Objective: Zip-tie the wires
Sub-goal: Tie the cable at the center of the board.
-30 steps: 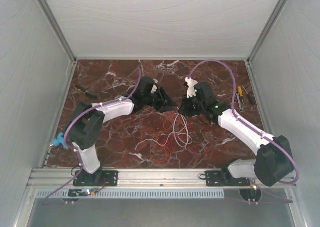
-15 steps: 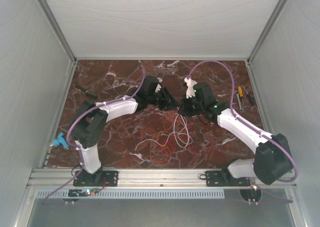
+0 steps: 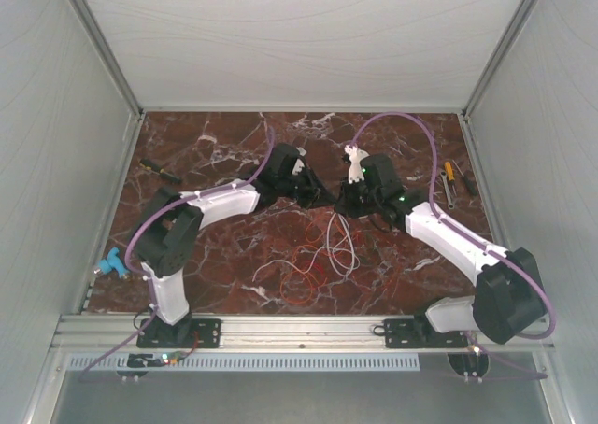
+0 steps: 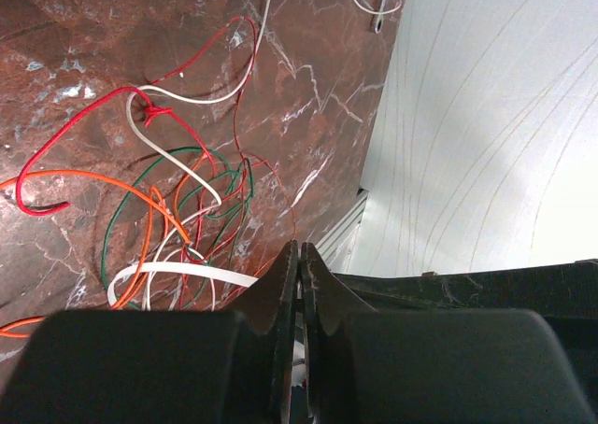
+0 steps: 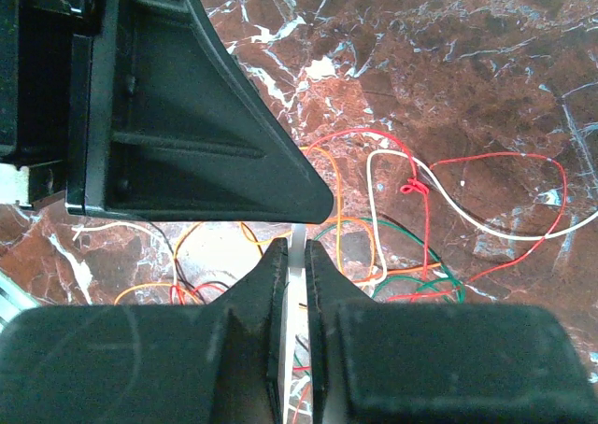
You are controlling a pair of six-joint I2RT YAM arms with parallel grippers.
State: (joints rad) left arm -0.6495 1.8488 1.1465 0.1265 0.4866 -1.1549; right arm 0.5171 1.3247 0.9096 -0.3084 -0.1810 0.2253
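My right end effector (image 5: 296, 248) is all but closed. Its two black fingers pinch the zip tie (image 5: 297, 233), a thin, stiff, pale grey-white plastic strip that rises out of the narrow slit between them. The strip's far end passes out of sight behind the black wedge of my left end effector (image 3: 322, 197). That one sits just beside the right one, almost tip to tip, above the middle part of the red-brown marble tabletop (image 3: 187, 153).

In the left wrist view my left fingers are pressed together at their tips with no gap. A pale sliver shows deeper in the slit, but I cannot tell whether it is the strip, or whether this end effector grips anything.

The wires (image 3: 322, 254) are very thin flexible strands in red, orange, white and green. They lie in loose loops on the tabletop just on the near side of both end effectors, toward my bases. In the right wrist view a red strand carries a small knot (image 5: 411, 186) where it meets a white one.

Well apart from all this, a black-and-yellow screwdriver (image 3: 159, 170) lies near the far left edge. A few slim hand tools (image 3: 450, 183) lie by the right edge.
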